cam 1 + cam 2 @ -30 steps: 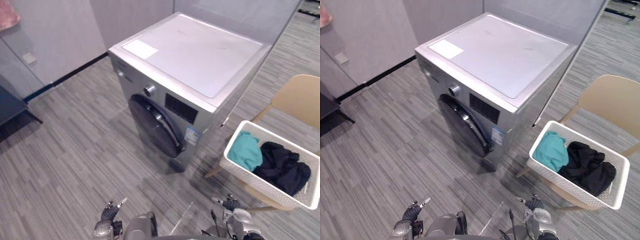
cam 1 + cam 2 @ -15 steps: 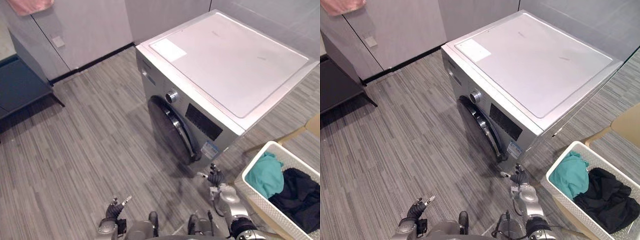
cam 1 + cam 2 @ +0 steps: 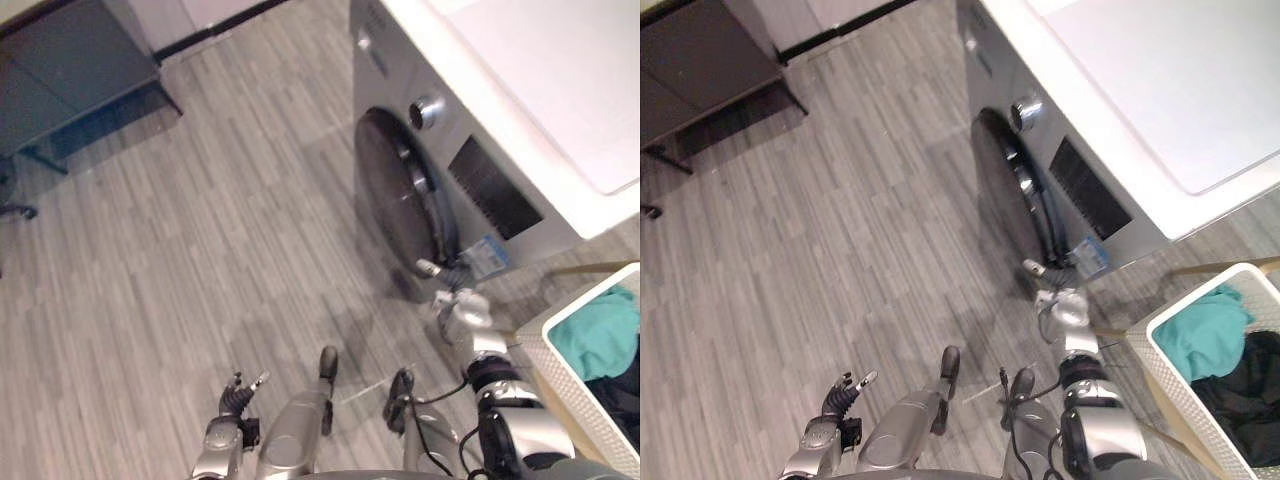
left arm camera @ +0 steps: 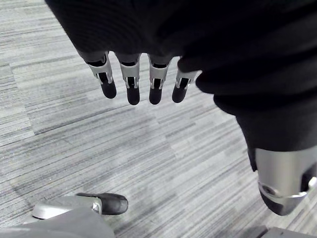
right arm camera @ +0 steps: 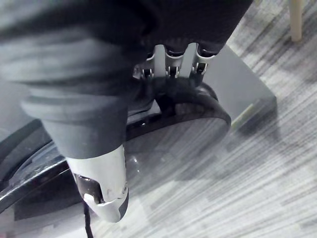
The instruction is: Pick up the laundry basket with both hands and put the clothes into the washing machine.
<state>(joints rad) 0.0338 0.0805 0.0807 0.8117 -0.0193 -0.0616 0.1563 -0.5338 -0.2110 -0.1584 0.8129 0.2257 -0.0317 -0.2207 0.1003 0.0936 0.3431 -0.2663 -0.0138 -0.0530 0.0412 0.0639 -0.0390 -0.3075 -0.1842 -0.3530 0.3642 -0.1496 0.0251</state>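
Reaching low, the right hand (image 3: 462,312) held straight fingers (image 5: 171,67) at the rim of the washing machine (image 3: 530,120) door (image 3: 395,195), as its wrist view showed; the door looked ajar. The laundry basket (image 3: 568,388) sat unlifted beside the machine, clothes (image 3: 598,335) inside. The left wrist view showed the left hand (image 4: 130,79) relaxed and empty above the floor (image 4: 148,144).

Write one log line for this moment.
right hand: at washer door rim | left hand: open, low | laundry basket: untouched, clothes inside
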